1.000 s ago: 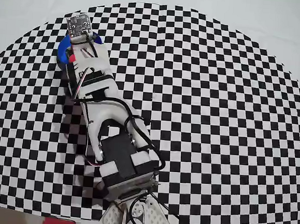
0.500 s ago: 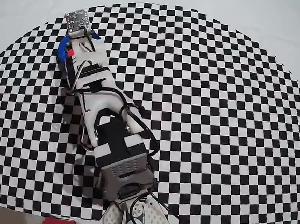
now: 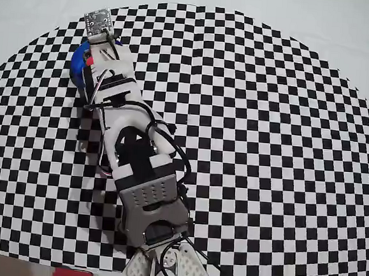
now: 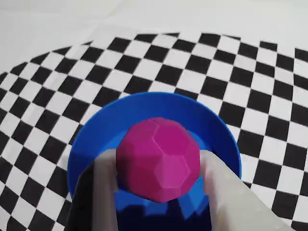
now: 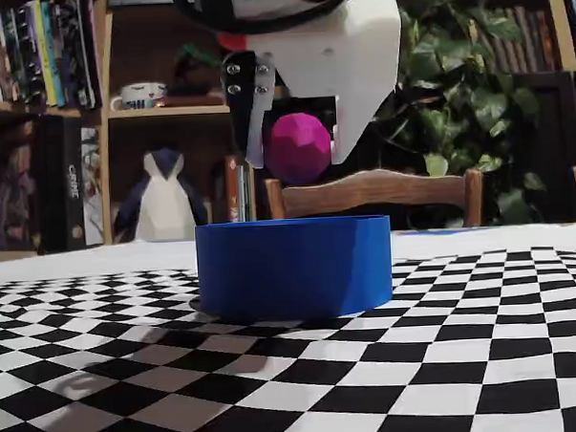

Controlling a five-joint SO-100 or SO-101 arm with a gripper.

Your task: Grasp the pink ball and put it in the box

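The pink ball (image 4: 159, 159) is a faceted magenta sphere held between my two white fingers (image 4: 106, 183). My gripper (image 4: 159, 166) is shut on it. In the fixed view the pink ball (image 5: 299, 147) hangs clear above the box (image 5: 294, 266), a round bright blue tub with a low wall. The wrist view shows the box (image 4: 115, 120) directly below the ball. From overhead, my arm covers most of the box (image 3: 80, 64); the ball is hidden under the gripper (image 3: 96, 54).
A black-and-white checkered mat (image 3: 266, 151) covers the table. Beyond the table in the fixed view stand a wooden chair (image 5: 373, 188), a bookshelf with a penguin toy (image 5: 163, 198) and a leafy plant (image 5: 464, 84).
The arm has stretched a little farther out over the box with the ball still in the gripper; the upper arm has tilted forward.
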